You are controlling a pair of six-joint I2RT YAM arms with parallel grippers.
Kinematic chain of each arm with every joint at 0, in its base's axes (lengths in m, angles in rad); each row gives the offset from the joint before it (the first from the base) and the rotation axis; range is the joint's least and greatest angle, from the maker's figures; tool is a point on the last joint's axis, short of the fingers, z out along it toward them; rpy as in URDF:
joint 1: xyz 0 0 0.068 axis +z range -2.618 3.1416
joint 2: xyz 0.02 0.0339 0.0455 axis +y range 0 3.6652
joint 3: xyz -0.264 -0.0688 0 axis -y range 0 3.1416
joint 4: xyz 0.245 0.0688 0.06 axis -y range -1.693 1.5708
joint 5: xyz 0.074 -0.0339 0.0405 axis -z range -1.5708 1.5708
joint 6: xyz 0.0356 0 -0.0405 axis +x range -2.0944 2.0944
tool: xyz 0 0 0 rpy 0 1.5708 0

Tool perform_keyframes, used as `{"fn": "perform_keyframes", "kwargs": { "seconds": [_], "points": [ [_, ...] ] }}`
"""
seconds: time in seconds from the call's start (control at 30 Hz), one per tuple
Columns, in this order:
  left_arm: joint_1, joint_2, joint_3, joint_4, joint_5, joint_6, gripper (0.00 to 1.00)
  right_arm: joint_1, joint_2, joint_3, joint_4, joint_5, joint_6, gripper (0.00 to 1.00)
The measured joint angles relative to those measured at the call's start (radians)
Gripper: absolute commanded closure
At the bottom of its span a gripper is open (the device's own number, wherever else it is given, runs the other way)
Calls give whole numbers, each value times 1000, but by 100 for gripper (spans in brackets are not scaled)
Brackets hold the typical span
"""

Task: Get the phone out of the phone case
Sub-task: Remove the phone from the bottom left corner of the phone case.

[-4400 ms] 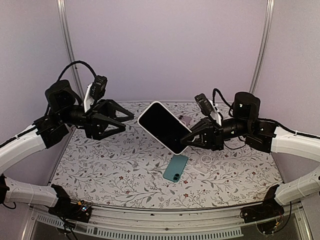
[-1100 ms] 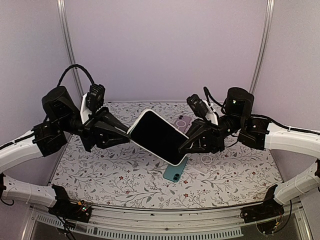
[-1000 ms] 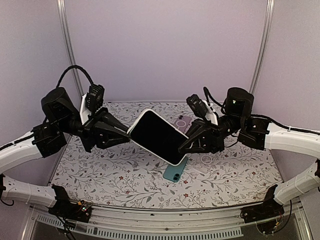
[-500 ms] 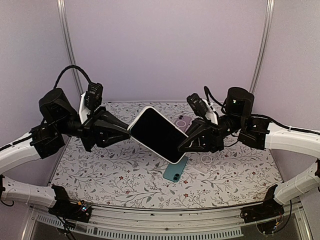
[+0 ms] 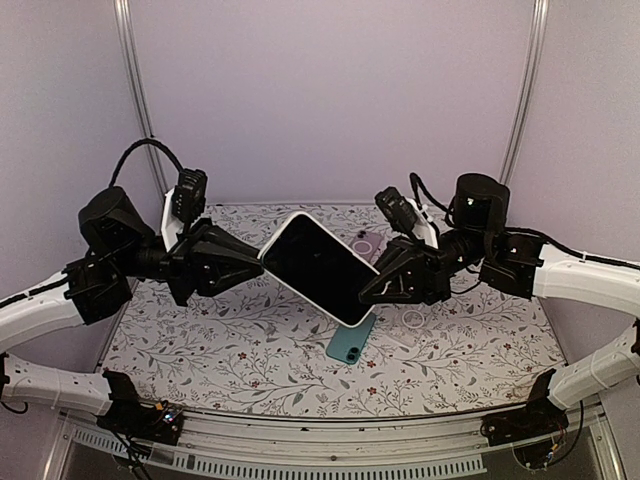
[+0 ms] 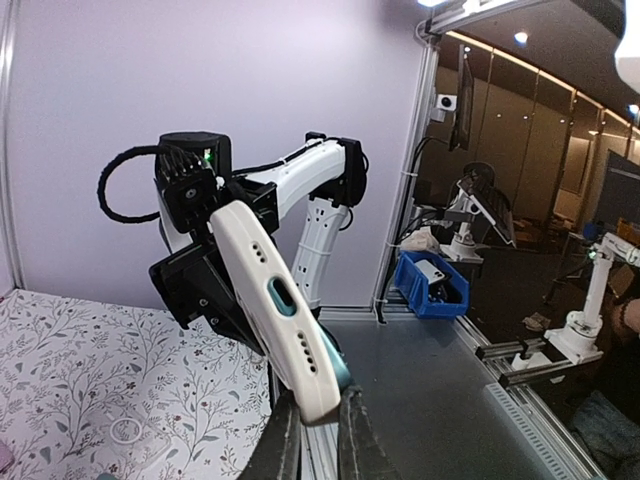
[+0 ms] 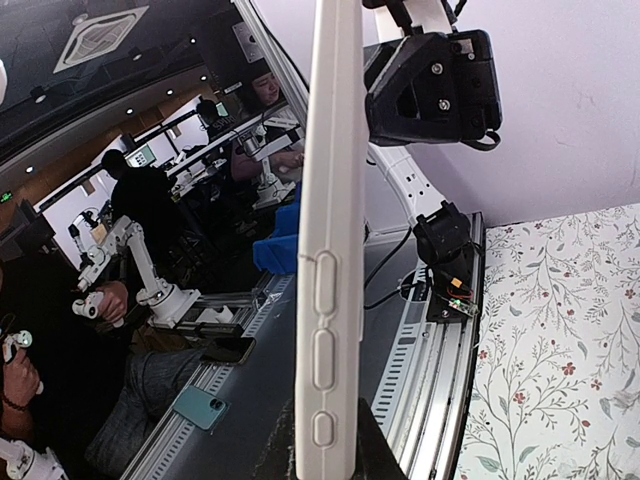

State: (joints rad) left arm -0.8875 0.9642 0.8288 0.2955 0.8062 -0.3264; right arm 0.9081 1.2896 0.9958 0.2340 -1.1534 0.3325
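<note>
While it hangs tilted, phone [image 5: 318, 268] — left hand [image 5: 262, 262] pinching one end, right hand [image 5: 368, 290] the other.

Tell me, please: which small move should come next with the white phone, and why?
Probably the left claw should bend the white case edge away from the phone, while the right claw holds firm. Both claws are shut on opposite ends, and the phone sits partly in its case, lifted above the table.

The phone [image 5: 318, 270] (dark screen up) tilts aloft in its white case [image 6: 300, 345].
</note>
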Motion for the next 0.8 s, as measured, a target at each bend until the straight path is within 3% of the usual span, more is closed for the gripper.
{"fn": "perform_keyframes", "kwargs": {
  "seconds": [0.8],
  "points": [
    [-6, -12, -11, 11, -110, -2, 100, 0, -7, 15, -2, 7, 28, 100]
  ]
}}
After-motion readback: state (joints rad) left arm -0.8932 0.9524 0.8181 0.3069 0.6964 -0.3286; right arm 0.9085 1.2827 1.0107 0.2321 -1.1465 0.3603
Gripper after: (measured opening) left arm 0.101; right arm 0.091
